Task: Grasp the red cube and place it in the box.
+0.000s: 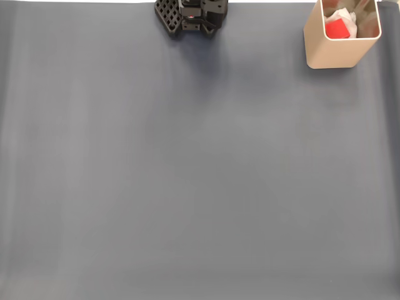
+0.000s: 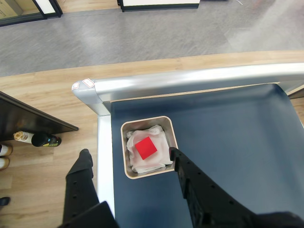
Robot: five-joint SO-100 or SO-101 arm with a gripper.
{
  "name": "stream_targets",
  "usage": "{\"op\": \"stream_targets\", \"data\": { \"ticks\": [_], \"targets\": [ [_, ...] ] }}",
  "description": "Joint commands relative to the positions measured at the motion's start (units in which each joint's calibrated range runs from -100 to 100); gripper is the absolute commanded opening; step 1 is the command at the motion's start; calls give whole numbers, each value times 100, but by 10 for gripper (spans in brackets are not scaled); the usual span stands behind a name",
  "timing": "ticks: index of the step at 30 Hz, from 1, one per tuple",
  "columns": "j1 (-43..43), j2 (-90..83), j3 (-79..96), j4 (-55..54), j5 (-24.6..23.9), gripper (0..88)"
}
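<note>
Red cube (image 2: 146, 148) lies on white padding (image 2: 156, 135) inside the box (image 2: 124, 154); tool (image 2: 128, 154) released above.

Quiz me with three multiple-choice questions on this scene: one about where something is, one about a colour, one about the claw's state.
1. Where is the red cube?
A. On the mat
B. Inside the box
C. In the claw

2. What colour is the table mat?
A. Green
B. White
C. Blue-grey

3. How is the claw?
A. Open, holding nothing
B. Shut on the cube
C. Gripping the box wall

Answers: 1 B, the cube lies on white padding inside the box. 2 C, both views show it. 3 A, the wrist view shows its fingers apart with the box between them.
</note>
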Motion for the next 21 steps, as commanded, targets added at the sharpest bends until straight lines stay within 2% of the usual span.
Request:
{"op": "stream_targets", "data": {
  "ticks": [1, 7, 16, 21],
  "targets": [
    [67, -63, -97, -72, -29, 365],
    [96, -37, -88, -72, -34, 261],
    [451, 67, -151, -129, -73, 30],
    [905, 110, -170, -195, -68, 0]
  ]
}}
